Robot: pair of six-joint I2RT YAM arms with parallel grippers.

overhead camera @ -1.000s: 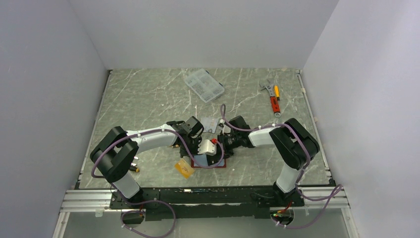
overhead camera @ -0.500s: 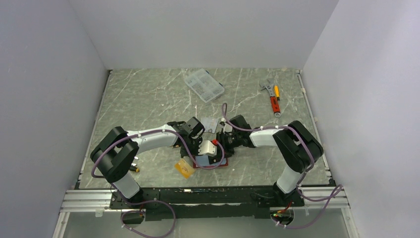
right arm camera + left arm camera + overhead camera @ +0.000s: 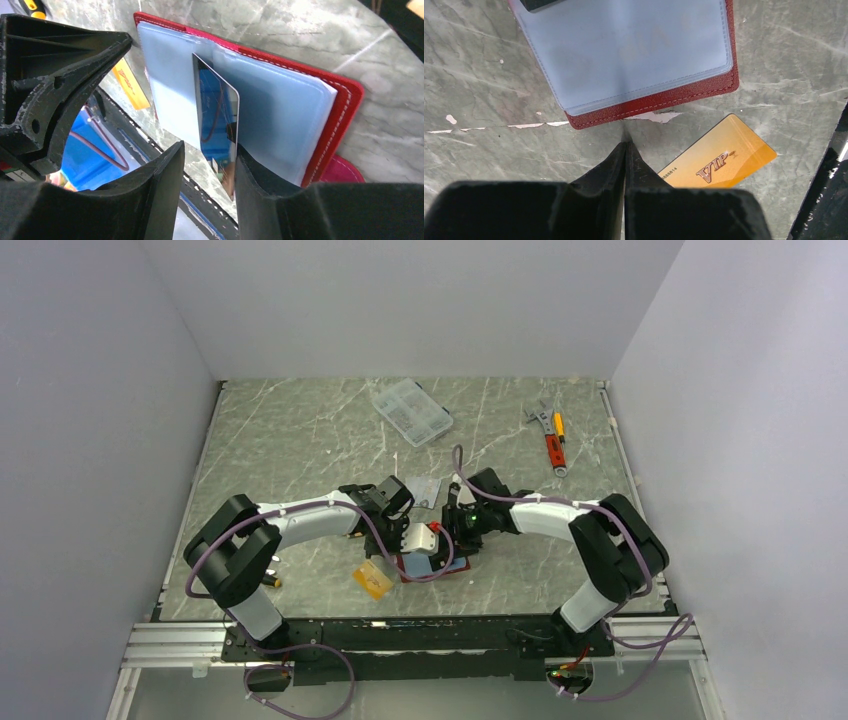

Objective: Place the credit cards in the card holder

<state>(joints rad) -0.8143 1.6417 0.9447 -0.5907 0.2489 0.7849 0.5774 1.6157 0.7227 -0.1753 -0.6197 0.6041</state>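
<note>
Two robot arms meet over a small red card holder [image 3: 664, 100] that lies open on a grey marbled table [image 3: 300, 440], near the front edge and about midway between the arm bases. Its light blue plastic sleeves face up.

The only readable writing is on an orange-gold card [image 3: 724, 157]. It carries the word "VIP" in dark red slanted letters, with a row of small digits along one edge, partly hidden. This card lies flat on the table just beside the holder, not touching it.

The left wrist view alone shows that print. It also shows the left gripper [image 3: 625, 150] with its two black fingers pressed together, nothing between them, their tips at the table just off the holder's red stitched edge.

The right wrist view alone shows a silver-grey card [image 3: 220, 120], mirror-bright, standing on edge on the open holder, by its fold. The right gripper [image 3: 207, 160] has its fingers spread on either side of this card. The card sits against one finger, with a clear gap to the other. A pink snap tab [image 3: 345, 170] peeks from under the holder.

Only the overhead view shows the far side of the table: a clear plastic compartment box [image 3: 411, 411] and, well apart to the right, a few hand tools [image 3: 552, 440] with red and yellow handles.
</note>
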